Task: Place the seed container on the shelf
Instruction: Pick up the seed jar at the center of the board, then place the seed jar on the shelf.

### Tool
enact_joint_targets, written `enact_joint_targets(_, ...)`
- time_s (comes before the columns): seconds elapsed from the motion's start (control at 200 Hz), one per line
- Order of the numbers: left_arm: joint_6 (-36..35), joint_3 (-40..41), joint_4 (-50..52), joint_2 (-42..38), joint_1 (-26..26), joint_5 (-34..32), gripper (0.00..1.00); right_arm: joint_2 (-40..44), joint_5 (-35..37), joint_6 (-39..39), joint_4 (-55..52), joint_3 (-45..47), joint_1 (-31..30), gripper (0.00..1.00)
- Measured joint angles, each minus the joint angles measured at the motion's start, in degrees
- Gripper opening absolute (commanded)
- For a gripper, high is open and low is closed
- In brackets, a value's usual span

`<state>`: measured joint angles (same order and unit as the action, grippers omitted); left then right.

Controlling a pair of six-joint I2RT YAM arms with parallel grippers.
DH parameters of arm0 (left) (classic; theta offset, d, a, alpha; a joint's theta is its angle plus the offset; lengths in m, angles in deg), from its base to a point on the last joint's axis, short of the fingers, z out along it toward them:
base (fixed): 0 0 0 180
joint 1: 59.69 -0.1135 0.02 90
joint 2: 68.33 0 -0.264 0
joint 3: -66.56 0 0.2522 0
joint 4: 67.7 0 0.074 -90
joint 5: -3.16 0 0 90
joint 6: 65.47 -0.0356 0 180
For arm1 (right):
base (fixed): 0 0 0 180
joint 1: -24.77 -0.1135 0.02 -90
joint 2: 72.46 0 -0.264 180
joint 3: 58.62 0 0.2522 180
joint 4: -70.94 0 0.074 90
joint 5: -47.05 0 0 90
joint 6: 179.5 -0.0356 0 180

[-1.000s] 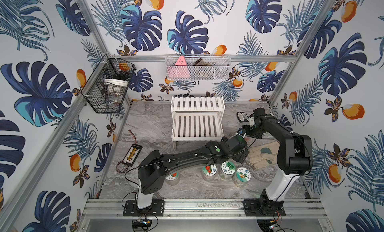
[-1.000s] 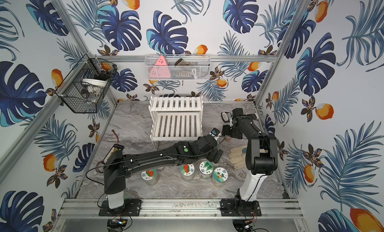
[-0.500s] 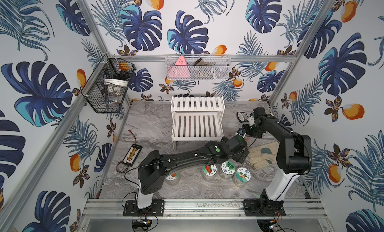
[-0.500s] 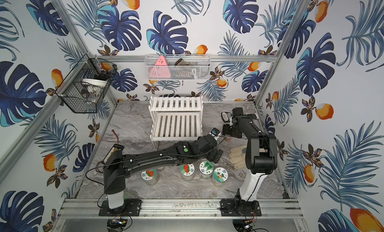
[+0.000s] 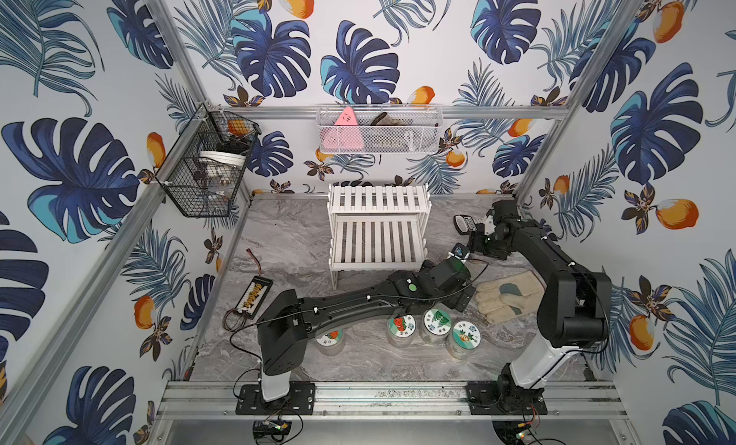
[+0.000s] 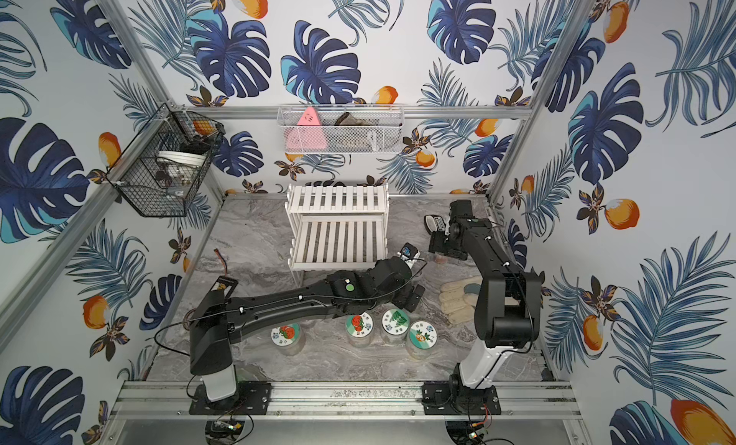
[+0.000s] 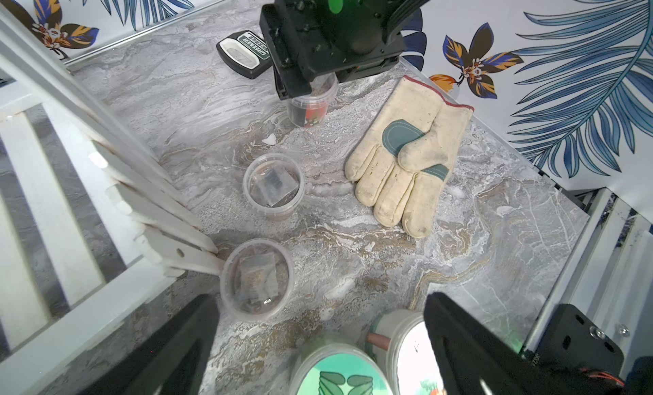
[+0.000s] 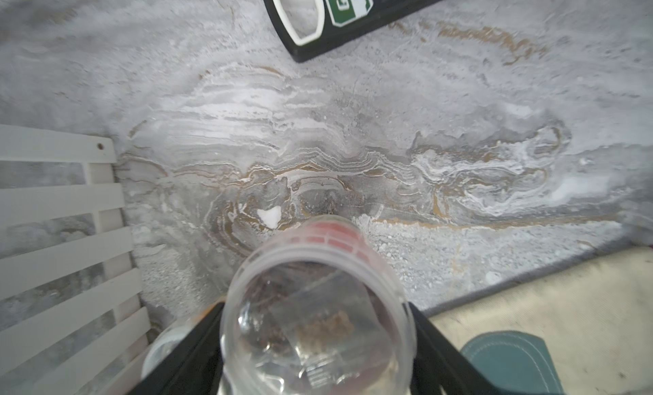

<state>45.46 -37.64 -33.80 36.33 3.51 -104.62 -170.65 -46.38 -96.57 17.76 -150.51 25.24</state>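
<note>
Presently gripped: the seed container (image 7: 310, 108), a clear tub with a red label on its side, sits between the fingers of the right gripper (image 8: 314, 313), which press on its wall just under the rim.
Whereabouts: low over the marble table (image 7: 169, 103), to the right of the shelf (image 5: 374, 264) and apart from it, between a black device (image 7: 243, 54) and a work glove (image 7: 406, 170). It leans slightly, and whether its base is off the table cannot be told.
Left gripper (image 7: 319, 301): jaws spread wide, holding nothing, above the lidded jars (image 5: 401, 325).
Handling: likely light, thin-walled and smooth, so a hard squeeze would probably buckle it. The stiffer band under the rim is the sensible place to hold. Whether a clear lid covers it cannot be told, so carrying it upright seems wise.
Writing: the device's green label seems to read "GREENER", and the line beneath is too small to read. The jar lids show red tomatoes, leaves and small unreadable characters.
</note>
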Motion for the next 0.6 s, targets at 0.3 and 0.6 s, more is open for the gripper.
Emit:
enact_joint_targets(0.3,0.4,3.8,-1.3,-6.2,-4.1,0.0,0.99,6.6,-5.2,-1.1,-8.1,-6.7,-1.8,0.77)
enact_joint_targets(0.6,1.9,6.7,-1.3,-12.4,-8.7,0.6,0.99,8.0,-6.4,-1.1,-16.7,-16.0,-11.1,0.77)
